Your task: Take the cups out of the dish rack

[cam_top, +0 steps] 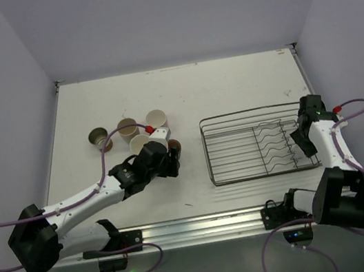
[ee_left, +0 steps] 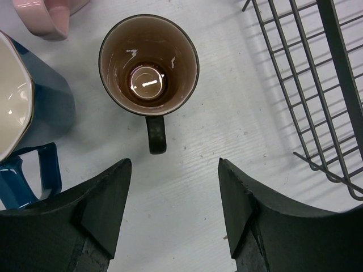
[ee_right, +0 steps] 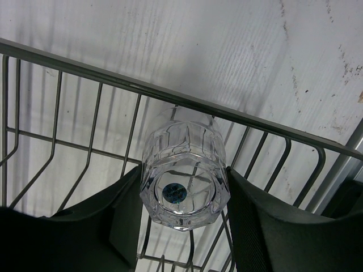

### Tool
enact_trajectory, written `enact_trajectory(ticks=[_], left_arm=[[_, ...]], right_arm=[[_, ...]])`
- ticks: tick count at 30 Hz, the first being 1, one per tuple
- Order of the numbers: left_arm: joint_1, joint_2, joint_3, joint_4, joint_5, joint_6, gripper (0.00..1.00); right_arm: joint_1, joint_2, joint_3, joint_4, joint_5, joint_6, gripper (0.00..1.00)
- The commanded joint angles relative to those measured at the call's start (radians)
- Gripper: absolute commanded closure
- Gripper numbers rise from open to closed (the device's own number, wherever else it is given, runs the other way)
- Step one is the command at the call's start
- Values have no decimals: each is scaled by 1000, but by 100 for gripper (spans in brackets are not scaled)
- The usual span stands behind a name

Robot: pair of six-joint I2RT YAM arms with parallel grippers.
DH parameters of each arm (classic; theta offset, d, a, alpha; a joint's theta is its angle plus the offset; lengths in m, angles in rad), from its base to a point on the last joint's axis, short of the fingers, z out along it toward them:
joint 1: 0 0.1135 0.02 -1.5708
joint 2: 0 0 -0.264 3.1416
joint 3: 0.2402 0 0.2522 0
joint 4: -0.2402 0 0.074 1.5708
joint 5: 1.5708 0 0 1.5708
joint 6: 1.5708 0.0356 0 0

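Observation:
A dark brown mug (ee_left: 148,65) stands upright on the table, its handle pointing at my left gripper (ee_left: 173,192), which is open and empty just short of it. It also shows in the top view (cam_top: 174,148) beside that gripper (cam_top: 171,159). A blue mug (ee_left: 39,102) and a pink mug (ee_left: 42,17) stand to its left. My right gripper (ee_right: 182,198) is shut on a clear glass tumbler (ee_right: 182,175), bottom toward the camera, over the wires of the dish rack (ee_right: 170,96). In the top view the rack (cam_top: 239,146) holds no mugs, and my right gripper (cam_top: 302,142) is at its right end.
Several mugs cluster on the table's left part: a dark one (cam_top: 99,137), a beige one (cam_top: 127,129), a cream one (cam_top: 157,119) and one (cam_top: 143,143) next to my left wrist. The rack's left edge (ee_left: 317,102) lies right of the brown mug. Walls enclose the table.

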State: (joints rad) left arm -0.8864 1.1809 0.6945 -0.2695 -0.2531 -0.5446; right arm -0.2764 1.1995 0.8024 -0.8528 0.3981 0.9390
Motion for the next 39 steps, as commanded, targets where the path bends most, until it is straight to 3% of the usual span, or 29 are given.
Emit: enact_trajectory(ticks=[1,14,19,27,32,37,39], left_arm=[[-3,3,37,29,8,23,33],[-6,17,74,26,-11,12,34],[-13,-4,85,0,-40,-12,33],[-23,-99,158,-123,-89,-37,31],[-23,-147,258,-126,112,26,31],[-23,-179,309,25,442,75,31],[-23,-187,303,116,510,68,30]], right_arm=[[-4,-37,9,0,30,1,100],[19,-282,247,-160,-42,-71,100],[29,-343,333,-106,-223,-178,100],[78,-373,317,60,-564,-344,100],[160,-342,270,182,-795,-411,100],[244,-318,212,342,-991,-370,100],[262,-311,189,417,-1090,-332,100]])
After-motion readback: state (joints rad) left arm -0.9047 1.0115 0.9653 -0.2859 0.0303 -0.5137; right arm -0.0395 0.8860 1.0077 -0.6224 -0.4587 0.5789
